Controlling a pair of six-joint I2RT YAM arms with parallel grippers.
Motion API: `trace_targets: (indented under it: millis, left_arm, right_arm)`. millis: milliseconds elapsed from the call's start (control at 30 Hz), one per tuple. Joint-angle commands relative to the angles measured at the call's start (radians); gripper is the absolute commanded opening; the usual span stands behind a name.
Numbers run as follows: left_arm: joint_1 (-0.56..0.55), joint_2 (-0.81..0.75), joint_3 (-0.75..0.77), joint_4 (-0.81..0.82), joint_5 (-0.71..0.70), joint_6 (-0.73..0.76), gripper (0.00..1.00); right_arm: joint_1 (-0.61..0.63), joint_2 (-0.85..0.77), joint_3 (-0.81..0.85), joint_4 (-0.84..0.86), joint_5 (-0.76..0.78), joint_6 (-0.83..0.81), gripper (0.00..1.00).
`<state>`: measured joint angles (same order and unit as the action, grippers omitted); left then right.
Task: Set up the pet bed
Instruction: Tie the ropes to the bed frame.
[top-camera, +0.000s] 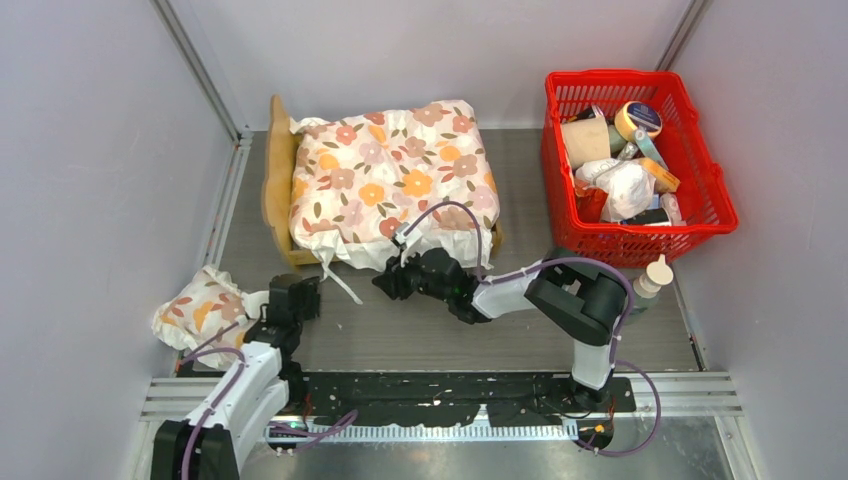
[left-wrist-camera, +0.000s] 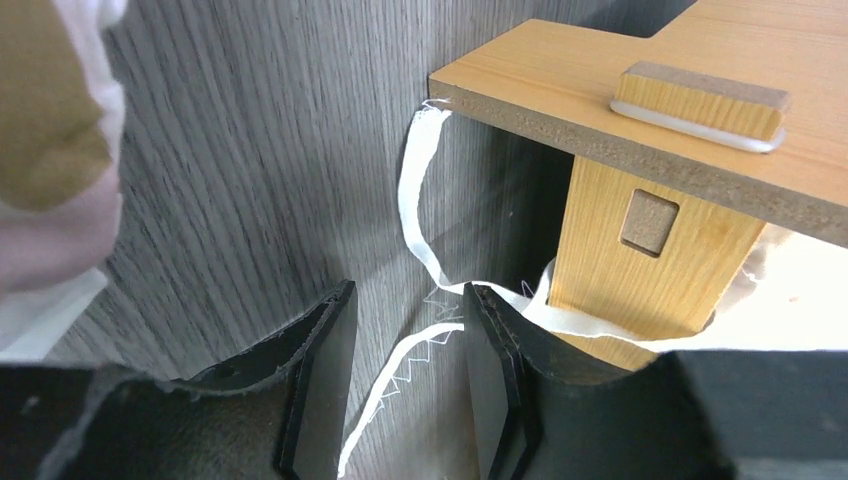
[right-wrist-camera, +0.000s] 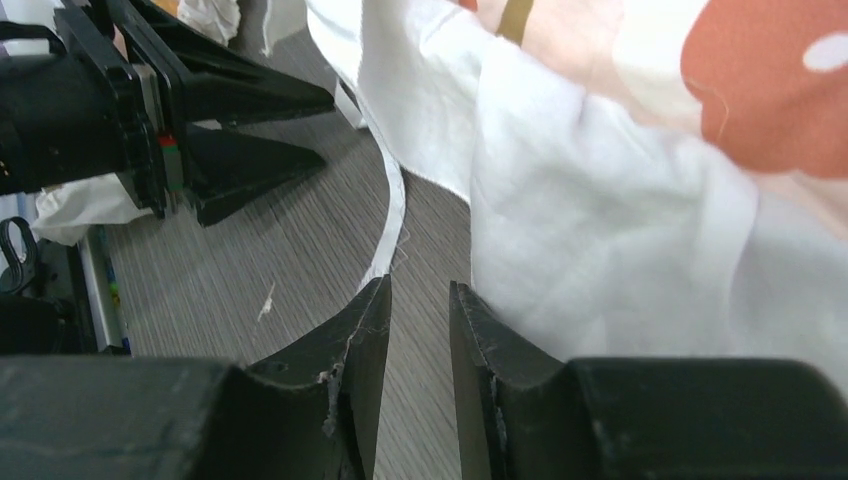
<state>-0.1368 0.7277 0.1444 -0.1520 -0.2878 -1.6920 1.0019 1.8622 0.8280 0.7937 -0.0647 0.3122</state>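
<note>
Top external view: the grey wood-grain counter carries the pet bed at its back left. The bed's long axis runs left to right, scalloped headboard at the left end, foot towards the red basket. A white floral cushion covers the sleeping surface and hangs over the near rail. The basket stands well apart at the back right; labels on the things in it are too small to read. A small floral pillow lies at the near left.

The right hand sits just in front of the bed's near side, under the cushion's overhang. Its fingers are parted by a narrow gap with nothing gripped between them. The left hand is at the bed's near headboard corner, facing the wooden leg. Its fingers stand about half apart, and a thin white tie strip trails loose through the gap, not pinched.
</note>
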Motion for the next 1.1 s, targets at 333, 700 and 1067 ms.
trace_targets:
  millis: [333,700,1067]
  left_arm:
    - [0.005,0.174,0.009,0.171,-0.041,-0.079,0.45]
    - [0.005,0.338,0.008,0.314,0.035,-0.138,0.41]
    - [0.005,0.305,-0.052,0.321,-0.080,-0.141,0.00]
  right_arm:
    - [0.001,-0.059,-0.057,0.090,0.017,-0.001,0.34]
    - [0.001,-0.074,-0.053,0.087,0.019,-0.002,0.33]
    - [0.001,-0.135,-0.083,0.072,-0.002,0.008,0.34]
